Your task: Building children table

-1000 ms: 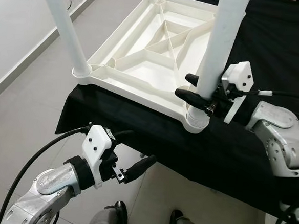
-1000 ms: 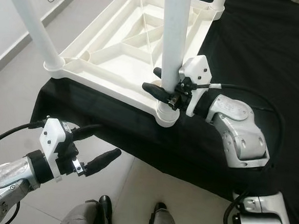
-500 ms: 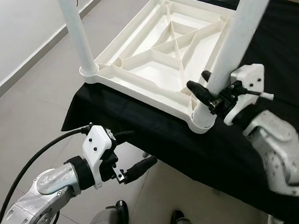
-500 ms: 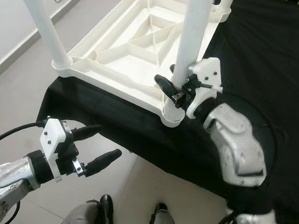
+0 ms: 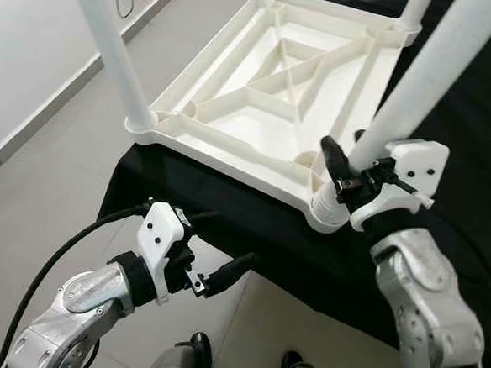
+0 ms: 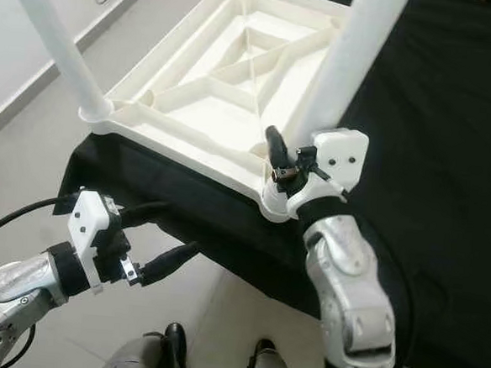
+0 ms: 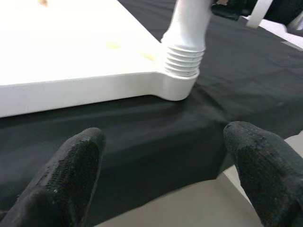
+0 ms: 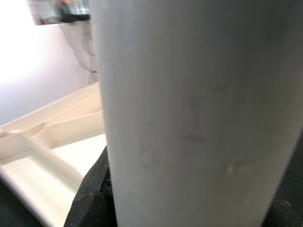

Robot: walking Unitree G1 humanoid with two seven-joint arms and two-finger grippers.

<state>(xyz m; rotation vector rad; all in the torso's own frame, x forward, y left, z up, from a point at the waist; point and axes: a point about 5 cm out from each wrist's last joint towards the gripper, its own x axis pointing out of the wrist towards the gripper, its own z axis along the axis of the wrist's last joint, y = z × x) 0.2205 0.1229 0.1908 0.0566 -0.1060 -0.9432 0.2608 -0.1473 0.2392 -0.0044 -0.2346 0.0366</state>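
1. Here the white tabletop point(image 5: 269, 93) lies upside down on a black cloth point(image 5: 454, 97), ribbed underside up, so its corner sockets face upward to take legs.
2. The right gripper point(image 5: 341, 170) is closed around the near-right leg point(image 5: 421, 83) just above its threaded foot, which sits in the corner socket point(image 5: 326, 213); holding it low down probably gives the best leverage for turning it in.
3. That leg leans away to the robot's right rather than standing upright, so I judge it is not yet fully seated. From the right wrist view the leg point(image 8: 189, 113) is too close to tell how firm the clamp is.
4. The near-left leg point(image 5: 112, 48) already stands in its socket.
5. The left gripper point(image 5: 215, 253) hovers just off the cloth's edge with fingers spread and nothing between them, facing the threaded corner point(image 7: 182, 61), likely placed to steady the tabletop if needed.
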